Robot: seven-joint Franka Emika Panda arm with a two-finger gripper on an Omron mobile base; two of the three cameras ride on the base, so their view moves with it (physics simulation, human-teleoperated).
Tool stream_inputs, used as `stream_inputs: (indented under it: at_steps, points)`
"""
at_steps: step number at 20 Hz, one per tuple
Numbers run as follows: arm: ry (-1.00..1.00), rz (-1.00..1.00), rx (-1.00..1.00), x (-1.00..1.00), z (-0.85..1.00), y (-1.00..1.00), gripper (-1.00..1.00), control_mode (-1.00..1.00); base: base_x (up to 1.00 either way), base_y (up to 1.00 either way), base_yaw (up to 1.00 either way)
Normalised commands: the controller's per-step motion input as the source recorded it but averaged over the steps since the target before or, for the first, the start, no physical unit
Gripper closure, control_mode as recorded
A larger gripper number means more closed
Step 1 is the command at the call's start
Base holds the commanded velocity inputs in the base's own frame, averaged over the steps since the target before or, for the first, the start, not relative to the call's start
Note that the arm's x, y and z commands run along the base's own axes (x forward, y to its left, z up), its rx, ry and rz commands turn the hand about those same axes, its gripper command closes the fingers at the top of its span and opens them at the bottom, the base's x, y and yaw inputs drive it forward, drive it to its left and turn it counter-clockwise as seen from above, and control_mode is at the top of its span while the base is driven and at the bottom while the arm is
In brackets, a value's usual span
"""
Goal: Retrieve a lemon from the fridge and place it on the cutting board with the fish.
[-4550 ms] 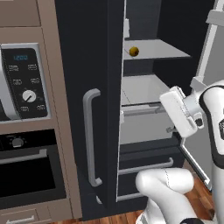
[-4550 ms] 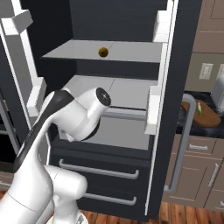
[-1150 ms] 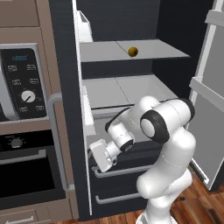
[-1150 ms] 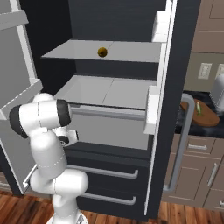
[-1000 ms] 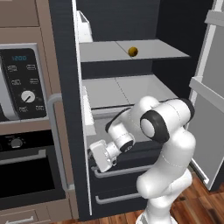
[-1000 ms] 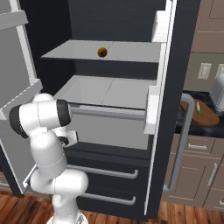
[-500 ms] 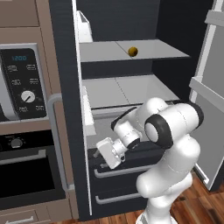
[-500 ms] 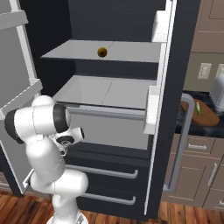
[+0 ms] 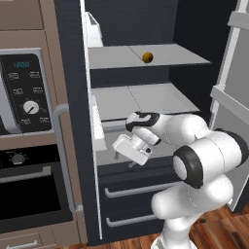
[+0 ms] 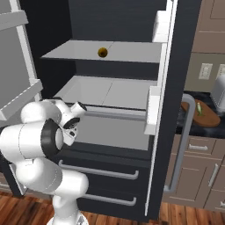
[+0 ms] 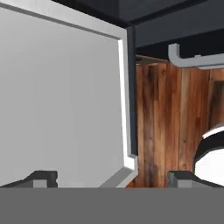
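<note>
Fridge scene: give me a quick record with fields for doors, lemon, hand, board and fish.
fridge: both doors swung open, grey shelves and dark drawers exposed
lemon: on the upper shelf, toward the front, nothing touching it
hand: open and holding nothing, low by the left door's inner edge, well below the lemon's shelf
cutting board: on the counter to the right of the fridge
fish: lying on the cutting board
lemon on board: not yet
</note>
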Motion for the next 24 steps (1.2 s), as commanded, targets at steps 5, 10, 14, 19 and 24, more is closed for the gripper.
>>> stream_inputs:
  at_steps: [5,10,14,19,24]
  points:
    - [0.00,0.00,-0.43,0.20,0.33,-0.73,-1.00,-1.00,0.00,0.00,0.00]
    - [0.00,-0.06,-0.35,-0.01,0.47,-0.51,-1.00,-1.00,0.00,0.00,0.00]
    - [0.00,-0.08,-0.26,-0.27,0.58,-0.40,-1.00,-1.00,0.00,0.00,0.00]
    - [-0.01,-0.11,-0.08,-0.75,0.54,-0.63,-1.00,-1.00,0.00,0.00,0.00]
    - [-0.11,-0.05,-0.03,-0.97,0.53,-0.51,-1.00,-1.00,0.00,0.00,0.00]
